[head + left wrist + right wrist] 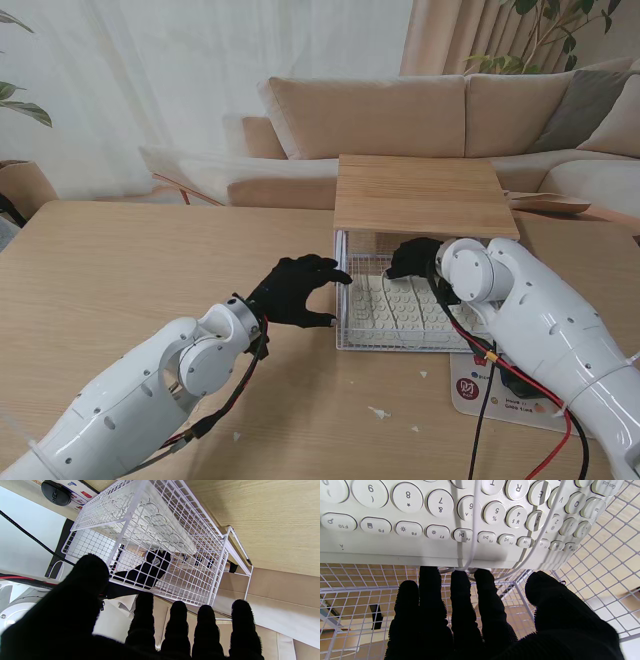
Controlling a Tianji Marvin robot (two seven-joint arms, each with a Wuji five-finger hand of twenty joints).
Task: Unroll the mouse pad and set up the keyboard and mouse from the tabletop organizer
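A white wire organizer (345, 300) with a wooden top (425, 195) stands mid-table. Inside lies a white round-key keyboard (400, 305), also seen close up (395, 545), with its white cable (473, 530) draped over the keys. My right hand (412, 258) is inside the organizer, open, its fingertips (460, 580) at the keyboard's far edge and the thumb apart. My left hand (295, 290) hovers open beside the organizer's left wall (175, 580), fingers (207, 620) spread. A black mouse (55, 493) sits on a printed mouse pad (468, 388) right of the organizer, mostly hidden under my right arm.
Red and black cables (488, 395) hang from my right arm over the pad. Small white scraps (378, 411) lie on the wooden table (120, 280) nearer to me. A beige sofa (400, 115) stands behind the table's far edge.
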